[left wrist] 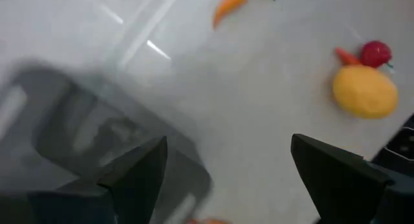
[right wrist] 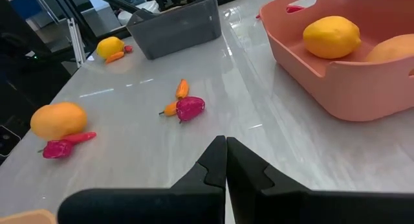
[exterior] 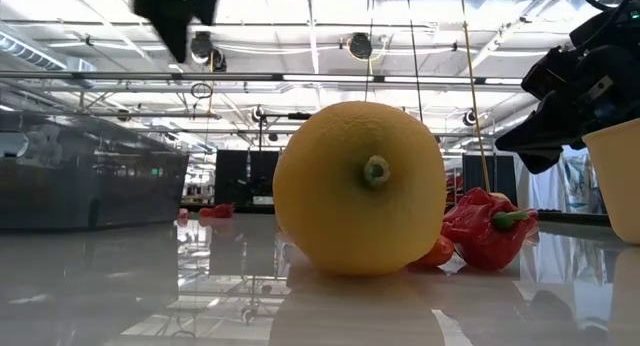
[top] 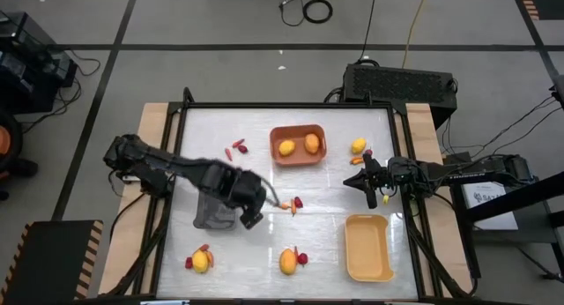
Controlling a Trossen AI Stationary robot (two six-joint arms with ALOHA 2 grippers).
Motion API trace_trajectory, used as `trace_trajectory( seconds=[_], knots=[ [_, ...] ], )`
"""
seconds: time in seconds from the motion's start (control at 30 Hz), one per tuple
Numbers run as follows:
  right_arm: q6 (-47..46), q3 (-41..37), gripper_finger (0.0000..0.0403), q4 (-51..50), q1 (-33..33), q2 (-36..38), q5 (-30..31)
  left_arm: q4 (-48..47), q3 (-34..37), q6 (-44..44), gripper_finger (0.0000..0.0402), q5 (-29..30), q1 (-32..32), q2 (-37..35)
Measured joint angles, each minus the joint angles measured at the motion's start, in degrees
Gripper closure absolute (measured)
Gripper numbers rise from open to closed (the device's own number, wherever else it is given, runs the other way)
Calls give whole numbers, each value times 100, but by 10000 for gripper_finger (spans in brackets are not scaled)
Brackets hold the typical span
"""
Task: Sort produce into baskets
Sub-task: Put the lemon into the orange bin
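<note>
My left gripper (top: pixel 253 210) hovers open over the near right corner of the dark grey basket (top: pixel 211 213); its fingers (left wrist: pixel 136 175) hold nothing. The orange basket (top: pixel 298 145) at the far middle holds two yellow fruits (right wrist: pixel 331 36). The yellow basket (top: pixel 368 247) stands near right. Loose on the table lie a chili and a red piece (top: pixel 293 204), a fruit with a red berry (top: pixel 289 262), another fruit (top: pixel 201 261), a fruit (top: pixel 359 146) and red pieces (top: pixel 236 148). My right gripper (top: pixel 371 189) waits shut at the right edge.
A black frame (top: pixel 291 105) borders the white table. The right arm's dark body (exterior: pixel 570 96) stands beside the yellow basket's wall (exterior: pixel 615 176) in the low view. Bare table surface lies between the grey basket and the orange basket.
</note>
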State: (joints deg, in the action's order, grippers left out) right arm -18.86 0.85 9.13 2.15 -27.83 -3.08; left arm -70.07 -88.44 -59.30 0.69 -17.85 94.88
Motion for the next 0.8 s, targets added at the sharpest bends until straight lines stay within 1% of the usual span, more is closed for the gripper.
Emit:
trace_trajectory(
  seconds=[0.23, 0.47, 0.67, 0.8],
  knots=[
    [-54, -1, 403, -10, 1, 0, -28, -19, 4, -2693, 66, 20, -1068, 121],
    [112, -1, 403, -15, 0, 0, -28, -41, 4, -4959, 66, -7, -2133, 484],
    [151, -1, 403, -15, -2, 0, -28, -81, 4, -6351, 66, -178, -2803, 826],
    [151, 1, 403, -15, 1, 0, -27, -161, 4, -6942, 66, -364, -3051, 1029]
  ],
)
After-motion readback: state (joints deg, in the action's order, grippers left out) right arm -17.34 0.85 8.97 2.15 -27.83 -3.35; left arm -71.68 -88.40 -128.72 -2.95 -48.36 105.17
